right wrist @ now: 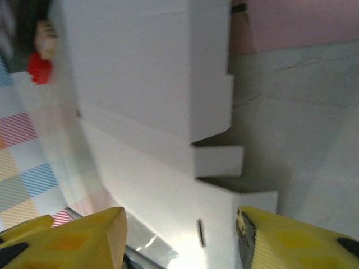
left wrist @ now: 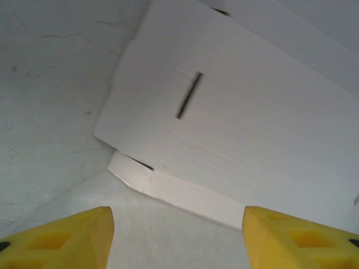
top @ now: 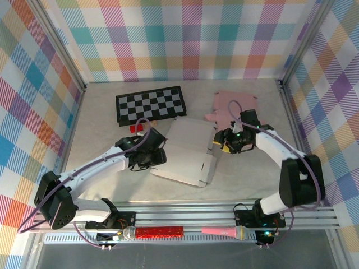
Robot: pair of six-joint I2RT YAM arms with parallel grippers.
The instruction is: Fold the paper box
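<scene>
The white paper box (top: 188, 151) lies partly folded in the middle of the table. My left gripper (top: 152, 156) is at its left edge. In the left wrist view the left gripper (left wrist: 176, 241) stands open, its yellow fingertips (left wrist: 61, 238) wide apart, with bare table between them and a narrow flap of the box (left wrist: 235, 129) just ahead. My right gripper (top: 223, 141) is at the box's right edge. In the right wrist view the right gripper (right wrist: 182, 241) is open, and a slotted panel of the box (right wrist: 146, 112) shows between its fingers (right wrist: 297, 241).
A pink flat cardboard (top: 233, 103) lies behind the right gripper. A checkerboard (top: 150, 105) sits at the back left with a small red piece (top: 134, 128) near it. Two microphones, one red (top: 160, 231) and one pink (top: 224, 231), rest on the front rail.
</scene>
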